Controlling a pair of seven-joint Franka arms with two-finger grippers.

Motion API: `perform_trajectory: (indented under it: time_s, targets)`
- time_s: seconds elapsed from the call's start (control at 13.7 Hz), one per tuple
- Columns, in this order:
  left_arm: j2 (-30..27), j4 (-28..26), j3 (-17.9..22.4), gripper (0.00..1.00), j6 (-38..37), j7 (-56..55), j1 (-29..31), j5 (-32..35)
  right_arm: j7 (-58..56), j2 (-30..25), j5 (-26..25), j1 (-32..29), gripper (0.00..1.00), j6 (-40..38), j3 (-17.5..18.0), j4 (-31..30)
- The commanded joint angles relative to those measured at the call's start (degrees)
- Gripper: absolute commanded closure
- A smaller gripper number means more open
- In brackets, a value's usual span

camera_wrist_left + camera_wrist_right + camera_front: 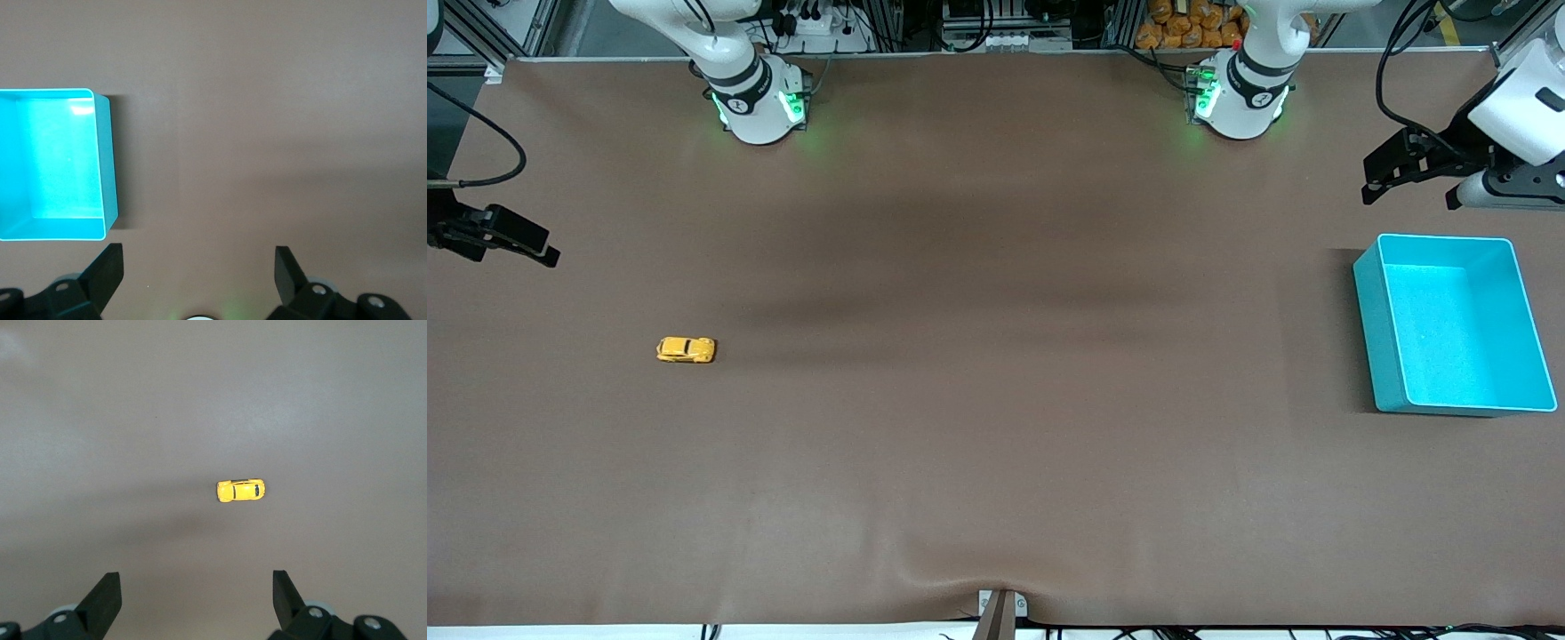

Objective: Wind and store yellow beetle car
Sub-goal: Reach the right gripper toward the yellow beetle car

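The yellow beetle car (686, 349) stands on its wheels on the brown table, toward the right arm's end. It also shows in the right wrist view (240, 490), well clear of the fingers. My right gripper (520, 244) is open and empty, up over the table's edge at the right arm's end (197, 587). The turquoise bin (1369, 302) sits empty toward the left arm's end and shows in the left wrist view (107, 167). My left gripper (1383, 178) is open and empty, up over the bare table beside the bin (198, 263).
The brown table mat (996, 400) lies flat, with a small bump and a clamp (1000, 609) at the edge nearest the front camera. The two arm bases (756, 102) (1240, 98) stand along the edge farthest from it.
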Motion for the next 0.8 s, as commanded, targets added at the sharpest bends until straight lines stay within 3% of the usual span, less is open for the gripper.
perform_trajectory:
  time_s: [0.0,0.15,0.73]
  targets:
    - [-0.17,0.10,-0.38,0.00,0.54,-0.61,0.18,1.31,0.97,0.94,-1.92,0.20,0.00,0.85,0.28,0.60]
    - [-0.08,0.18,-0.38,0.00,0.63,-0.61,0.01,1.31,1.24,1.46,-5.27,0.99,0.00,1.04,0.45,0.33]
    - [0.18,0.19,-0.38,0.00,0.72,-0.52,0.36,1.31,1.94,3.13,-5.72,0.11,0.00,-0.71,0.19,0.33]
